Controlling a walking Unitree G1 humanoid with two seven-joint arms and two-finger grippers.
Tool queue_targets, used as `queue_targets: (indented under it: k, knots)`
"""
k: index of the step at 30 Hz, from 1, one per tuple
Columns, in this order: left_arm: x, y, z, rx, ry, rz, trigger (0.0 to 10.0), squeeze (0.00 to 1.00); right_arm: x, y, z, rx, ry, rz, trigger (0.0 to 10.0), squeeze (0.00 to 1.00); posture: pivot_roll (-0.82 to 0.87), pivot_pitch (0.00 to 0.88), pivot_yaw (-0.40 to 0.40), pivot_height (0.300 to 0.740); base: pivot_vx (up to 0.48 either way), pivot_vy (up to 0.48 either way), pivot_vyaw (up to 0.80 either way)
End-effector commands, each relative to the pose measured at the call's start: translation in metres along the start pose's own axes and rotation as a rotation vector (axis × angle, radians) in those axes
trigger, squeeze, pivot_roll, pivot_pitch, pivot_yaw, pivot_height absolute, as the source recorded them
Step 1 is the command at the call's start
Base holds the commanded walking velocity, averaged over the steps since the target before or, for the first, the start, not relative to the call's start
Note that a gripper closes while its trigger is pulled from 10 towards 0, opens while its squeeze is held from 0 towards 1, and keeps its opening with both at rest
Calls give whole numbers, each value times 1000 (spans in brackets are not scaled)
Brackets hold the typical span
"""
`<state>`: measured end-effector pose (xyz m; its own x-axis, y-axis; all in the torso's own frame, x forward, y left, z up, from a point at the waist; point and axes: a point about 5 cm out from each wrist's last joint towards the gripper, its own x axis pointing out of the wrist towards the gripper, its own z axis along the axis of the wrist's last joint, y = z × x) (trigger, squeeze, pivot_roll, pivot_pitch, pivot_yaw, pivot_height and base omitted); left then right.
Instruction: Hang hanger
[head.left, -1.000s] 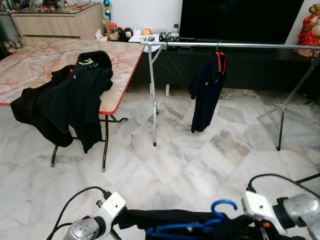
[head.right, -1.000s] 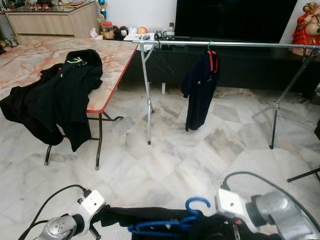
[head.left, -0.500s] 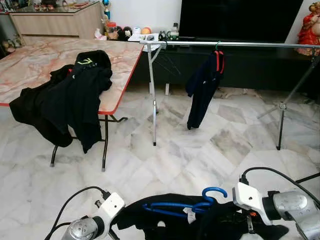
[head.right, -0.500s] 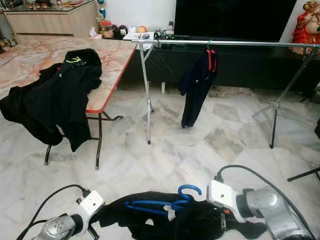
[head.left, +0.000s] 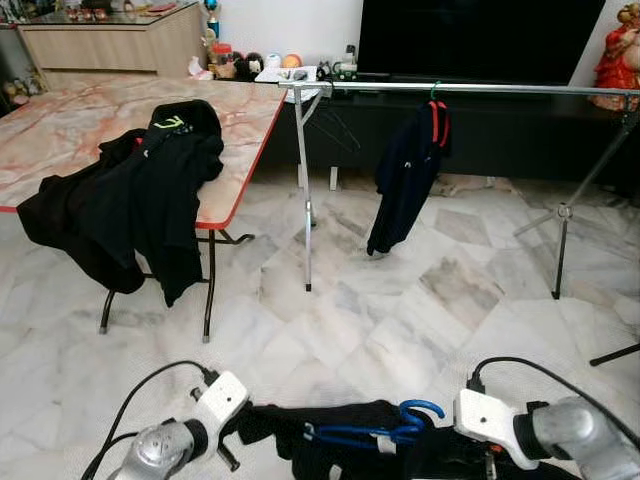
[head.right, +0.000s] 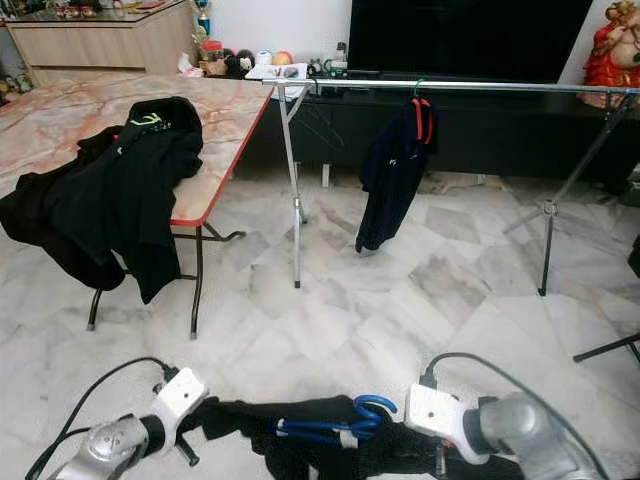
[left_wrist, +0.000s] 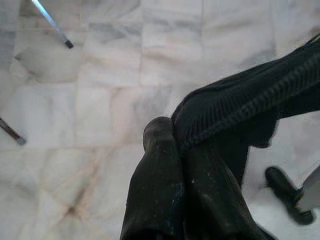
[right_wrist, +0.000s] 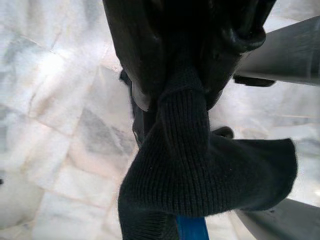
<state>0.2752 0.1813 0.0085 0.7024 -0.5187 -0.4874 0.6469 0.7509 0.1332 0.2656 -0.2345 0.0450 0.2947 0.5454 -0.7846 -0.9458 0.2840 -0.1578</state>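
Left tool (left_wrist: 175, 165) clenched on ribbed edge of a black garment (head.left: 330, 420). Right tool (right_wrist: 185, 75) clenched on the same knit fabric, blue hanger (head.left: 375, 432) inside it, hook toward the right arm. Garment stretched low between both tools, above the marble floor (head.left: 400, 320). Ahead: metal clothes rail (head.left: 470, 89) with a dark shirt (head.left: 405, 180) on a green hanger. To the left, marble-topped surface (head.left: 70, 120) with black clothes (head.left: 140, 190) draped over its edge.
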Motion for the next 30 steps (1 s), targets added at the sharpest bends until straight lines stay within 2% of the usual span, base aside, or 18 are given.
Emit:
queue_targets:
  k: [1, 4, 7, 9, 10, 13, 16, 18, 21, 25, 26, 30]
  knots:
    - [-4, 7, 6, -40, -32, -18, 0, 0, 3, -10, 5, 1, 5, -111, 10000, 0, 55, 63, 32, 740, 0, 0, 0]
    - [-4, 4, 10, -55, -44, -70, 0, 0, 14, -11, 13, 61, -62, -191, 10000, 0, 60, 62, 33, 740, 0, 0, 0]
    - [-4, 1, 11, -57, -46, -100, 0, 0, 21, -9, 18, 96, -107, -206, 10000, 0, 62, 62, 33, 740, 0, 0, 0]
    - [-4, -3, 17, -73, -70, -150, 0, 0, 32, -5, 26, 171, -191, -230, 10000, 0, 64, 61, 34, 740, 0, 0, 0]
    - [-4, -3, 17, -73, -70, -150, 0, 0, 32, -5, 26, 171, -191, -230, 10000, 0, 64, 61, 34, 740, 0, 0, 0]
    - [-5, -8, 27, -100, -116, -218, 0, 0, 47, -1, 37, 268, -271, -273, 10000, 0, 66, 60, 32, 740, 0, 0, 0]
    - [-5, -10, 30, -105, -131, -242, 0, 0, 51, 1, 39, 282, -284, -277, 10000, 0, 66, 60, 32, 740, 0, 0, 0]
    - [-8, -20, 43, -110, -171, -338, 0, 0, 64, 3, 42, 361, -280, -362, 10000, 0, 74, 59, 31, 740, 0, 0, 0]
    - [-8, -22, 45, -109, -176, -355, 0, 0, 66, 3, 42, 380, -280, -377, 10000, 0, 74, 59, 31, 740, 0, 0, 0]
    - [-10, -36, 60, -87, -216, -470, 0, 0, 70, -4, 45, 633, -378, -569, 10000, 0, 74, 52, 28, 740, 0, 0, 0]
    - [-10, -36, 60, -87, -216, -470, 0, 0, 70, -4, 45, 633, -378, -569, 10000, 0, 74, 52, 28, 740, 0, 0, 0]
    - [-12, -48, 67, -86, -230, -553, 0, 0, 72, -3, 41, 751, -407, -644, 10000, 0, 77, 47, 26, 740, 0, 0, 0]
